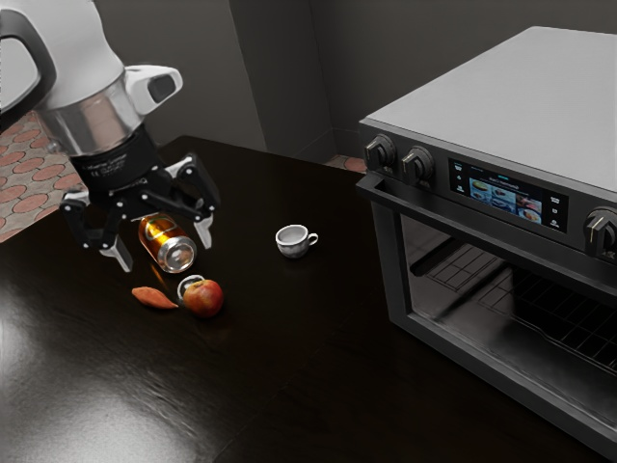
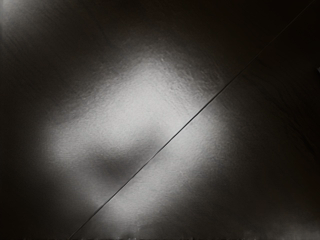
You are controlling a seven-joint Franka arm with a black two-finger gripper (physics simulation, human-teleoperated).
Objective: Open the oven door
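Claw spread wide, oven door shut, cup on table

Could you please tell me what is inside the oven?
Through the glass of the oven door, a dark wire rack can be seen. The control panel and door frame hide other parts, whose contents I cannot tell.

Below the spread jaws, the wrist view indicates free room down to the table. In the exterior view, low obstacles are the can seen between the jaws, the apple beneath them and the cup to their right; farther right, past open room, the oven blocks passage.
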